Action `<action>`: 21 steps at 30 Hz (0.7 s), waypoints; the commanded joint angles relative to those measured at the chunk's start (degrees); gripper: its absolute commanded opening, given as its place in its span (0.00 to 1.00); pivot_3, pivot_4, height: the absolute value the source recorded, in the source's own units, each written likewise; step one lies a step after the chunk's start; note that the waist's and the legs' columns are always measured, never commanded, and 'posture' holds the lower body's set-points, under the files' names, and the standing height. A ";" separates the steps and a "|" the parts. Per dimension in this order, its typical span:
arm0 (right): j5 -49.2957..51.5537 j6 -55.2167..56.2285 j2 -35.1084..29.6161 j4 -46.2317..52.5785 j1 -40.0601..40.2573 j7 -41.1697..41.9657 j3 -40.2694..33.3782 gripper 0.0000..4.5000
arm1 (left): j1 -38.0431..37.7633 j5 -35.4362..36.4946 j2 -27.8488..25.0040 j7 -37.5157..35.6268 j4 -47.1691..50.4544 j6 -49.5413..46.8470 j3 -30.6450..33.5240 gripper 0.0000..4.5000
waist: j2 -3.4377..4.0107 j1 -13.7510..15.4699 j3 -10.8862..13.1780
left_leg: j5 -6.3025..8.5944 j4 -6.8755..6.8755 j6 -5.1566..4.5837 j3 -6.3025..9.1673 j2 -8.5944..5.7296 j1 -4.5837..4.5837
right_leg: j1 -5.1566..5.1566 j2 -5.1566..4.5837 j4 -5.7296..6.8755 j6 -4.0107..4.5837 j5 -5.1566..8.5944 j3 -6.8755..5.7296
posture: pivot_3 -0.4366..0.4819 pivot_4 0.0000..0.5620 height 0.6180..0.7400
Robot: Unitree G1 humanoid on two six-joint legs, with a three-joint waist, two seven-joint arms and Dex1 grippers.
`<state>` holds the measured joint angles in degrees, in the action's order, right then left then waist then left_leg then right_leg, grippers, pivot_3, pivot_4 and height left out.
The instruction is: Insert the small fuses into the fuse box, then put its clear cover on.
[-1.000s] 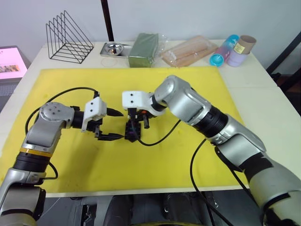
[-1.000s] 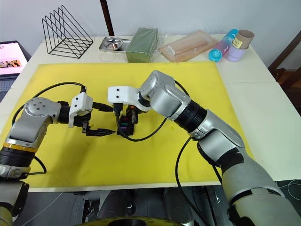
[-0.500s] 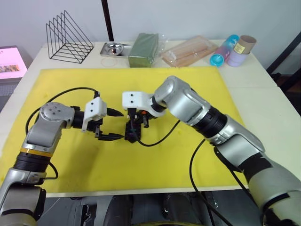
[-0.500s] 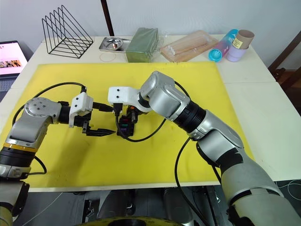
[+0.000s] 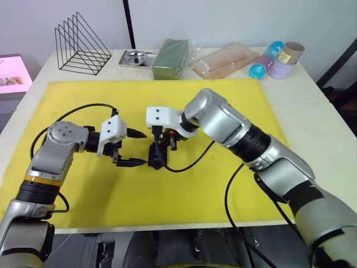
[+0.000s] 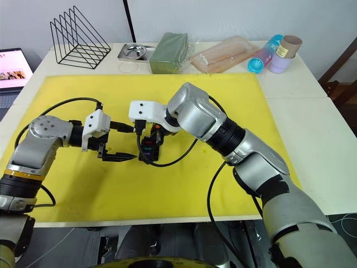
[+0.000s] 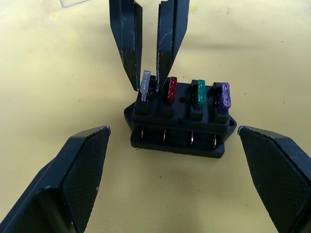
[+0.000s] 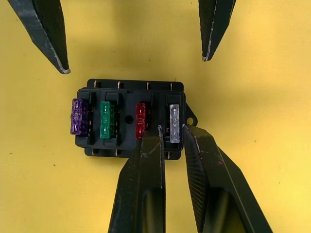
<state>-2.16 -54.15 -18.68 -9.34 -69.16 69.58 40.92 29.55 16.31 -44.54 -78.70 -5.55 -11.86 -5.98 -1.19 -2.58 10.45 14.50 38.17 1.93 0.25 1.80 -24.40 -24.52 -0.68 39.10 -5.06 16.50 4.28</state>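
Yellow mat (image 5: 223, 100) is spread over a pale table (image 5: 312, 111); along the table's far edge are seen a black wire rack (image 5: 81, 44), a metal dish (image 5: 136, 57), a green block (image 5: 170, 58), a clear bag of sticks (image 5: 226, 60) and some cardboard and plastic tubes (image 5: 276, 57).

The fuse box (image 8: 132, 118) lies flat on the mat, directly under the right gripper (image 8: 170, 128) and just beyond the tips of the left gripper (image 5: 136, 147). Four fuses are seated in its slots in a row: purple (image 8: 77, 117), green (image 8: 105, 120), red (image 8: 140, 120) and pale clear (image 8: 174, 123).

The right gripper's fingers are set close together, a narrow gap between them, with the clear fuse standing in that gap at the box's end slot; whether the tips press on it cannot be told. The left gripper's fingers (image 7: 73, 179) are spread wide, one on each side of the box, neither touching it.
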 commanded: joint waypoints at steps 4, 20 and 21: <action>1.21 -0.18 -0.08 0.66 -1.98 0.41 -1.99 0.16 | 0.93 -0.02 0.28 -0.17 0.37 0.93 0.10 1.00 | 0.00 0.00 0.00 | 0.00 0.00 0.00 0.00 0.00 0.00 | 0.00 0.00 0.00 0.00 0.00 0.00 | 0.48 0.27 1.00; 1.83 0.17 -3.14 0.73 -2.99 0.67 -3.76 0.16 | 1.16 -0.33 0.53 -0.17 0.23 0.88 0.10 1.00 | 0.00 0.03 0.00 | 0.00 0.00 0.00 0.00 -0.01 -0.01 | 0.00 -0.01 0.00 0.00 0.00 0.00 | 0.48 0.27 1.00; 1.84 0.16 -3.53 0.71 -3.05 0.54 -4.10 0.16 | 1.22 -0.36 0.54 -0.19 0.16 0.90 0.09 1.00 | 0.00 0.01 0.00 | 0.00 0.00 0.00 -0.01 -0.01 -0.01 | 0.00 -0.01 0.00 0.00 0.00 0.00 | 0.48 0.27 1.00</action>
<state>-0.86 -54.49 -21.82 -9.45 -70.23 70.10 38.99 29.64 15.64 -44.16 -78.74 -5.62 -11.80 -6.10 -1.19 -2.56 10.46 14.50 38.17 1.92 0.25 1.79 -24.41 -24.52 -0.69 39.10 -5.06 16.50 4.28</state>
